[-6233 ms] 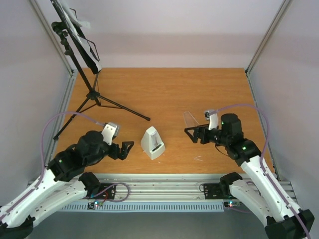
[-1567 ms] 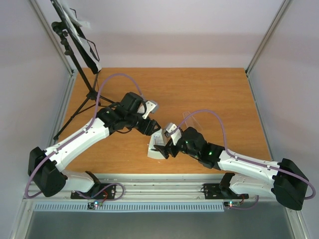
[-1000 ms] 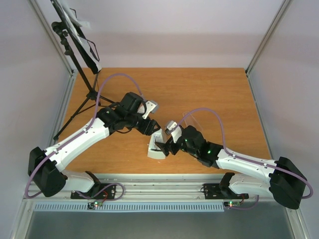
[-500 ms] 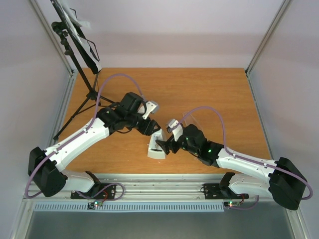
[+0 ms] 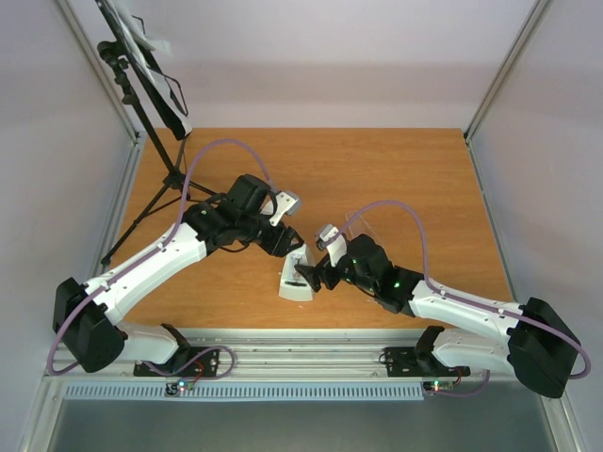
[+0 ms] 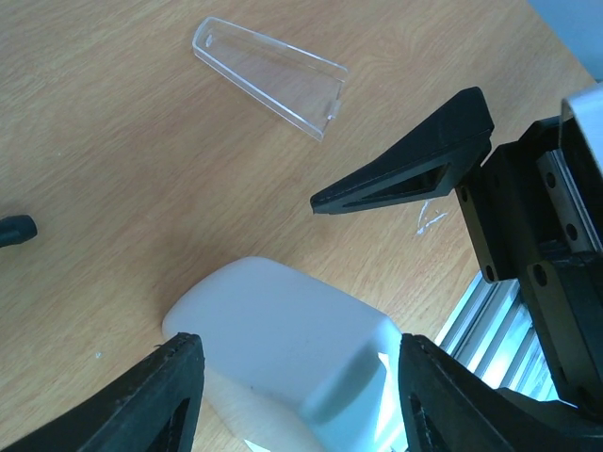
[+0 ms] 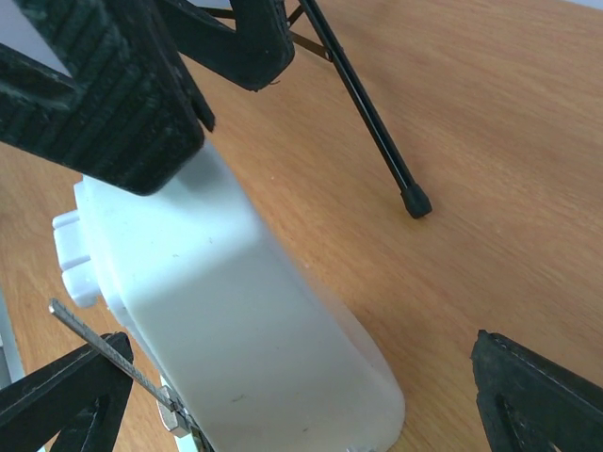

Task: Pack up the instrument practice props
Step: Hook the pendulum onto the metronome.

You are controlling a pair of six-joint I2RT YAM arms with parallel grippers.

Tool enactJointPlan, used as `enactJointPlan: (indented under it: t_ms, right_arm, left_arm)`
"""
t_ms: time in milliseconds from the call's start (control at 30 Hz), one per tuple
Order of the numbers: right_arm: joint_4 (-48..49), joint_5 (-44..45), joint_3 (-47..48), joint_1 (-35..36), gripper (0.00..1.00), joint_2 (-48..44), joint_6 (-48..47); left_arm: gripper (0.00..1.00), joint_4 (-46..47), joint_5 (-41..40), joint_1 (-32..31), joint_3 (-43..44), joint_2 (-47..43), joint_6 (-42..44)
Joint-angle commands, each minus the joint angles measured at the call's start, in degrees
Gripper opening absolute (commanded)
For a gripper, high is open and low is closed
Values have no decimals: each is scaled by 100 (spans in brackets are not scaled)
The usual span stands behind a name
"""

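- top view: the metronome [image 5: 295, 282] stands on the table [image 5: 377, 169] near the front edge, about mid-width. left gripper [image 5: 289, 247] is at its top from behind, right gripper [image 5: 307, 275] at its right side. clear cover [image 5: 363, 226] lies apart, behind the right arm. music stand [image 5: 141, 66] is in the far-left corner.
- left wrist: fingers closed, one on each side of the pale body, gripping it.
- right wrist: fingers wide apart, metronome between them, nothing gripped.
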Motion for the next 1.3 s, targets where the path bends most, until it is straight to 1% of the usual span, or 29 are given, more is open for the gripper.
enactJointPlan:
  t_ms: [0,367,700,1267]
  right_arm:
    - [186,-65,-90,-113,98,-50,125]
    - [176,-539,-69,-337,99,50,240]
    - [244,-1448,-34,-588,98,167,236]
    - [-179,-1497,-69,-590,99,-249,-134]
  left_arm:
    - [58,89,87,10,-9,30,93]
    - [58,85,184,2,-15,66,92]
    - [58,75,255,-2,-3,83,99]
    - [59,34,177,4,5,51,119]
